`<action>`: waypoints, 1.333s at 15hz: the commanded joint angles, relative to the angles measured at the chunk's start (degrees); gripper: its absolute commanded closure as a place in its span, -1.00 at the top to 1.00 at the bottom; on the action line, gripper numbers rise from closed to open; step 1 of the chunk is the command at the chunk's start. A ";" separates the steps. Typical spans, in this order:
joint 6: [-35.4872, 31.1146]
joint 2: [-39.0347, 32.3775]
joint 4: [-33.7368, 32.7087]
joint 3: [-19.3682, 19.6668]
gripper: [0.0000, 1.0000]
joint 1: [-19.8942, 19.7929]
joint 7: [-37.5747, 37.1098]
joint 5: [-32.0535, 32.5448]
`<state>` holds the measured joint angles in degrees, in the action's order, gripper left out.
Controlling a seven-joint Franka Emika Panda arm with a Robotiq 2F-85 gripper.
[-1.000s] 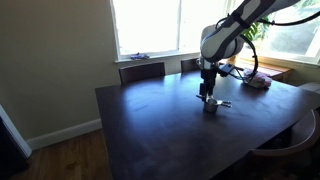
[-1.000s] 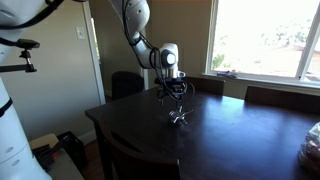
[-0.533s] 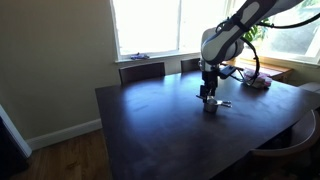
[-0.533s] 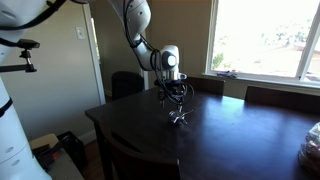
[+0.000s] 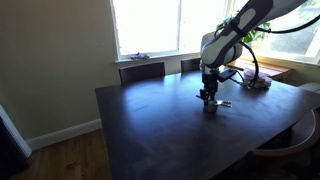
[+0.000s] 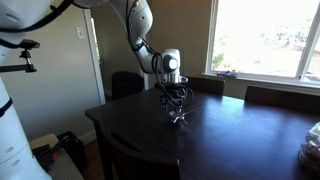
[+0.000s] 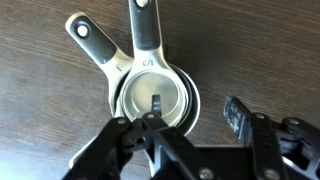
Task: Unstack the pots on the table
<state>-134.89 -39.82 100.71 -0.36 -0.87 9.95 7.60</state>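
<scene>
The grey metal pots point(image 7: 150, 85) sit nested in one stack on the dark brown table point(image 7: 40, 110), with two handles pointing up and up-left in the wrist view. My gripper point(image 7: 196, 108) is open and low over the stack. One finger point(image 7: 157, 106) is inside the top pot and the other finger point(image 7: 235, 115) is outside the stack's right wall, so the jaws straddle the rim. In both exterior views the gripper point(image 5: 208, 96) point(image 6: 176, 104) hangs just above the pots point(image 5: 213, 103) point(image 6: 179, 117) near the middle of the table point(image 5: 150, 130) point(image 6: 230, 140).
A clear plastic bag with pinkish things in it lies near a table edge. Chairs point(image 5: 142, 70) point(image 6: 125, 82) stand round the table, and another chair back point(image 5: 290, 150) is at the near corner. Windows are behind.
The gripper has come down slightly onto the stack. The pots have not moved.
</scene>
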 commanded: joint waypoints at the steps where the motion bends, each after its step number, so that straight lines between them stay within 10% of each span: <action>1: 0.49 0.39 -1.00 0.20 -0.15 -0.12 -1.62 -0.95; 4: 0.62 0.23 -2.19 0.07 -0.24 -0.48 -1.83 -1.90; 10: 1.55 -3.29 -6.35 1.60 0.27 0.29 -5.79 -1.49; 17: 2.01 -5.41 -9.21 1.60 -0.31 0.08 -7.37 -1.95; 20: 1.93 -5.06 -9.15 1.46 -0.25 -0.04 -7.16 -2.00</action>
<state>-134.16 -45.13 91.80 0.78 -1.21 3.59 6.28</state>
